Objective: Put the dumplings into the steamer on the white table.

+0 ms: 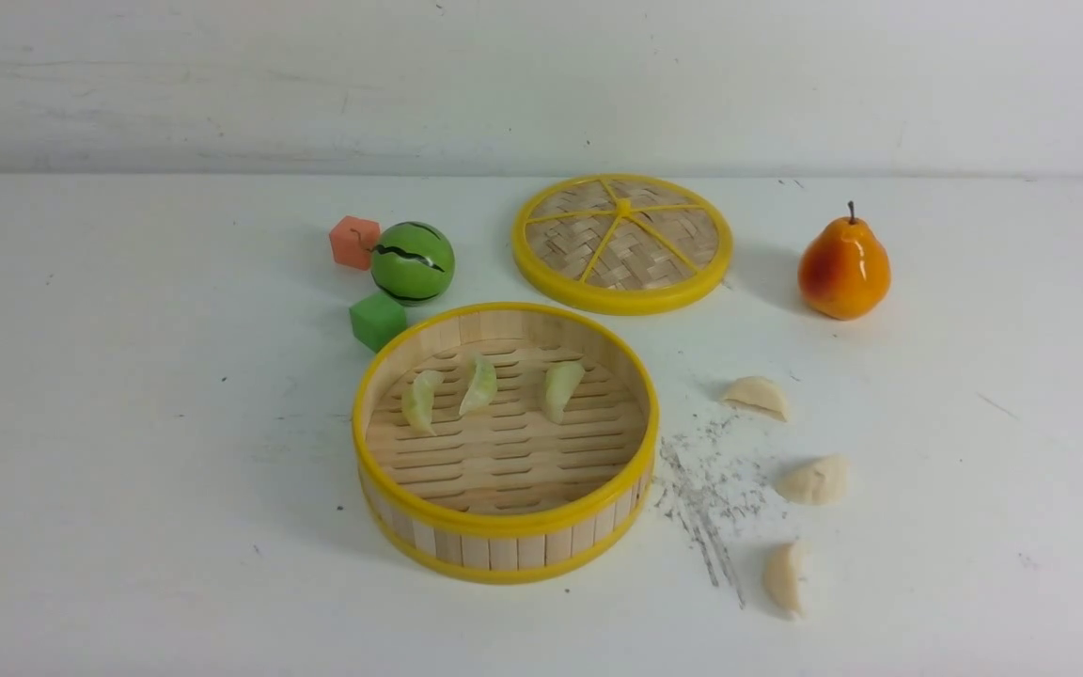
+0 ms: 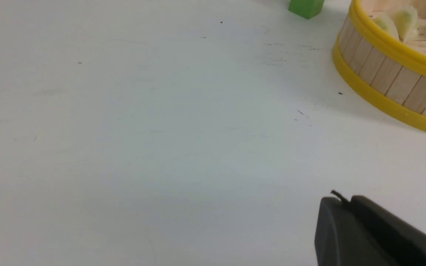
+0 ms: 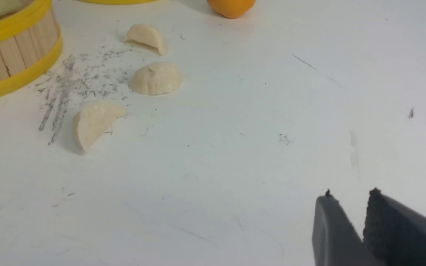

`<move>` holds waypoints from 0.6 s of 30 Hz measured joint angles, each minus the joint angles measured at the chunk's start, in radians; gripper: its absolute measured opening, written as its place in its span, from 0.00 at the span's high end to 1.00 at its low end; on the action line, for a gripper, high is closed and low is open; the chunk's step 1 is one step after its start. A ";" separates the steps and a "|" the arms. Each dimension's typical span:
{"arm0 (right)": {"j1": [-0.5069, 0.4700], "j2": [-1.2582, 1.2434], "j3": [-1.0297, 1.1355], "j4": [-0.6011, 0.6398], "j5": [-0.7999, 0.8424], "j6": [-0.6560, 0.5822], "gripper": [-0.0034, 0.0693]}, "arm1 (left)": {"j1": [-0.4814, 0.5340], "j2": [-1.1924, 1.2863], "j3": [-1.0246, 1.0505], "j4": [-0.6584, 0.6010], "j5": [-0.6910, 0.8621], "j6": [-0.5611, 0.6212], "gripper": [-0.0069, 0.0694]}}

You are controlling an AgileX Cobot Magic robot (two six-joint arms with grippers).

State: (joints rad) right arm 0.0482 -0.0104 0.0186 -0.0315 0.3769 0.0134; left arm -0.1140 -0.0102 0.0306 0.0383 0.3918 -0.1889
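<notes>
Nearest your lens, the left pincer (image 2: 340,203) shows only dark finger tips pressed together, holding nothing; the rest is cut off. Your right pincer (image 3: 350,195) has its two tips a little apart with bare table between them.

From the front you can count three pale green dumplings (image 1: 479,385) inside the steamer (image 1: 504,523), toward its 12 o'clock side. Three cream dumplings (image 1: 814,480) lie on the white table (image 1: 128,470) at the steamer's 3 to 4 o'clock, just beyond a patch of grey scratches (image 1: 706,494).

At 12 o'clock lies one woven lid (image 1: 622,243); at 10 to 11, one toy watermelon (image 1: 413,262), one orange cube (image 1: 354,242), one green cube (image 1: 377,321); at 2, one pear (image 1: 843,267). You see a plain white wall (image 1: 541,85) behind.
</notes>
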 joint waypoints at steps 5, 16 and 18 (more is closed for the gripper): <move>0.000 0.000 0.000 -0.001 0.000 0.000 0.74 | 0.000 0.000 0.000 0.000 0.000 0.000 0.88; 0.000 0.000 0.000 -0.001 0.000 0.000 0.71 | 0.000 0.000 0.000 0.000 0.000 0.000 0.87; 0.000 0.000 0.000 -0.001 0.000 0.000 0.71 | 0.000 0.000 0.000 0.000 0.000 0.000 0.87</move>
State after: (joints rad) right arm 0.0482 -0.0104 0.0186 -0.0323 0.3769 0.0134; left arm -0.1140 -0.0102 0.0306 0.0383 0.3918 -0.1889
